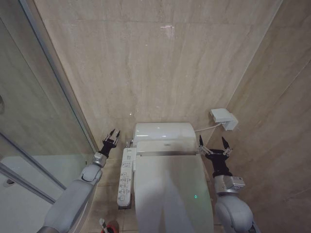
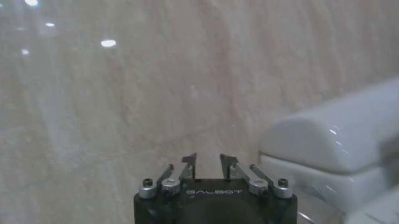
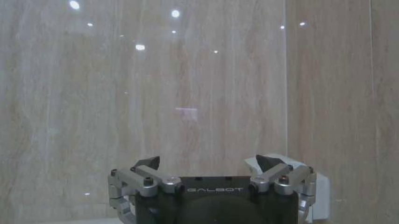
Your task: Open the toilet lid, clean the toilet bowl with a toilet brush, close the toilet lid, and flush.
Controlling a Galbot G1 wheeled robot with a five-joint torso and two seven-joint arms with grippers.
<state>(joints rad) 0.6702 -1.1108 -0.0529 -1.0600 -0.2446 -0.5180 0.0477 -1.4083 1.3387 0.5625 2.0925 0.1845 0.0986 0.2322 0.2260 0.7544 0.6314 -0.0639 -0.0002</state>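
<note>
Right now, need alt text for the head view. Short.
A closed toilet lid lies below a beige tiled wall, seen from above. The left gripper hovers at the toilet's left rear and the right gripper at its right rear, both open and empty. A control panel runs along the toilet's left side.

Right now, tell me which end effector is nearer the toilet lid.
Right. The right end effector hovers just off the toilet lid's back corner; the left end effector sits beyond the side control panel.

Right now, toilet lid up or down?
Down. The toilet lid lies flat over the bowl, hiding seat and basin; both grippers hover beside the tank, touching nothing.
</note>
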